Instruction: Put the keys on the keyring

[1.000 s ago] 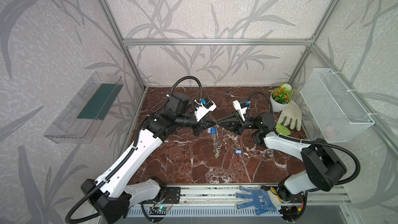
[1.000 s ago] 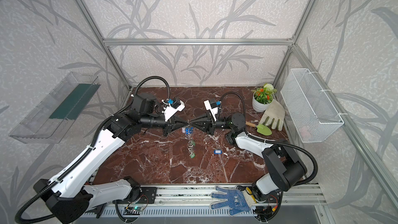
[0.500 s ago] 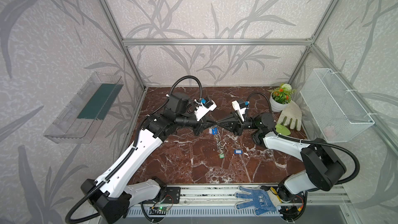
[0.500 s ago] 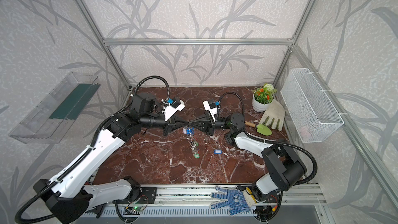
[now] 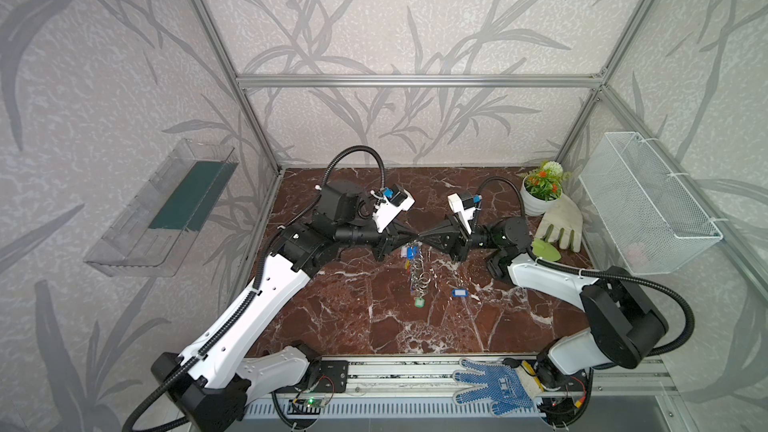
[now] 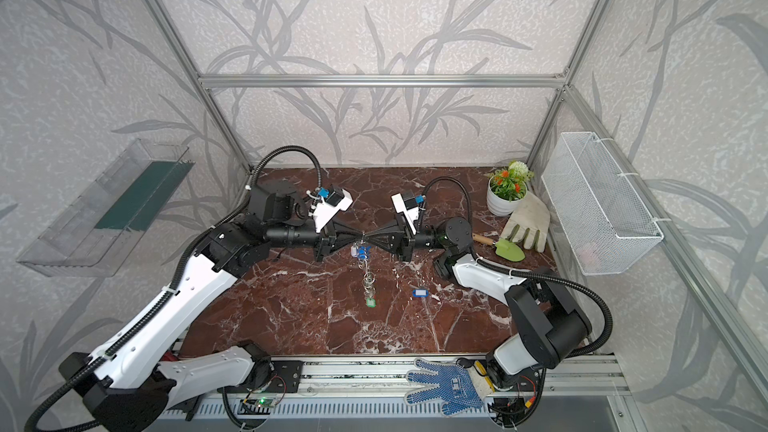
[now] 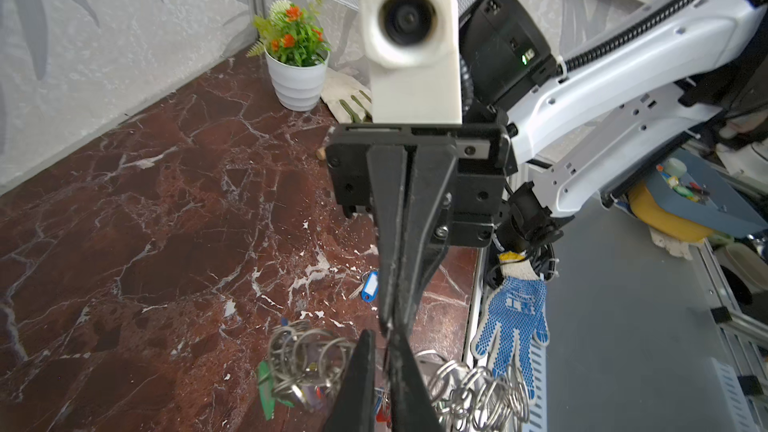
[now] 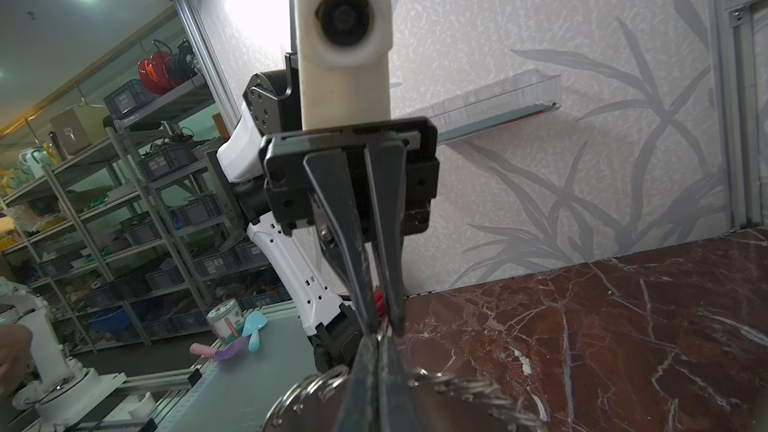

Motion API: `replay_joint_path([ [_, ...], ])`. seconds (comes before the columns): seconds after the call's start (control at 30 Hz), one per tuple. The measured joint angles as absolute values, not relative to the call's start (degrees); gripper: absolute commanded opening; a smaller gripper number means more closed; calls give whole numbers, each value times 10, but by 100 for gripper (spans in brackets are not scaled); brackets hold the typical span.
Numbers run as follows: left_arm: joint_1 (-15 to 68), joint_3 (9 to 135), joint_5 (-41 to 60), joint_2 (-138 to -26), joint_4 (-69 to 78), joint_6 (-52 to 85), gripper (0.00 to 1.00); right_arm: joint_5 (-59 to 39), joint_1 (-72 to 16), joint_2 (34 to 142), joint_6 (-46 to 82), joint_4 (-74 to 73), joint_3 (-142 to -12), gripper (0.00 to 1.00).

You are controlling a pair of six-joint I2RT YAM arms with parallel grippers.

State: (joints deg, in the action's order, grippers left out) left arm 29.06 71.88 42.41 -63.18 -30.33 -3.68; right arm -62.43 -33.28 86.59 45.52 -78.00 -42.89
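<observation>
The keyring (image 5: pixel 417 274), a flat grey metal disc rimmed with wire split rings, hangs edge-on over the middle of the dark red marble bench (image 5: pixel 353 326). Small silver keys with blue plastic tags (image 5: pixel 410 252) cluster at its top end. A key with a green plastic tag (image 5: pixel 419 302) dangles at its 6 o'clock end; I cannot tell whether it reaches the bench.

My right gripper (image 5: pixel 421 238) comes in from 3 o'clock, clenched on the keyring's top end and carrying it. My left gripper (image 5: pixel 413 238) meets it tip to tip from 9 o'clock. Its fingers (image 8: pixel 345 243) stand a little apart, and I cannot tell whether they touch a ring.

At 4 o'clock from the hanging bunch, a loose silver key with a blue tag (image 5: pixel 459 292) lies flat on the bench, well apart. Farther out at 2 o'clock are a white ribbed pot of orange flowers (image 5: pixel 536 201), a pale work glove (image 5: pixel 561 222) and a green trowel (image 5: pixel 545 249). At 5 o'clock, past the bench edge, a blue dotted glove (image 5: pixel 494 384) lies on the metal rail (image 5: pixel 395 367).
</observation>
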Motion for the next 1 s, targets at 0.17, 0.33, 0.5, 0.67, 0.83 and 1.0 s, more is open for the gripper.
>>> replay_joint_path([
  [0.17,213,635,427,-532,-184,59,37,-626,-333,866,455,-777,-429,0],
  [0.33,206,497,426,-449,-64,145,39,-625,-333,865,455,-777,-429,0],
  [0.5,217,375,433,-427,55,217,49,-624,-333,865,456,-777,-429,0],
  [0.67,262,356,423,-425,98,213,46,-624,-336,865,456,-777,-429,0],
  [0.83,309,361,418,-453,124,192,37,-624,-337,865,456,-777,-429,0],
  [1.0,332,371,412,-481,134,176,30,-624,-338,865,456,-776,-429,0],
])
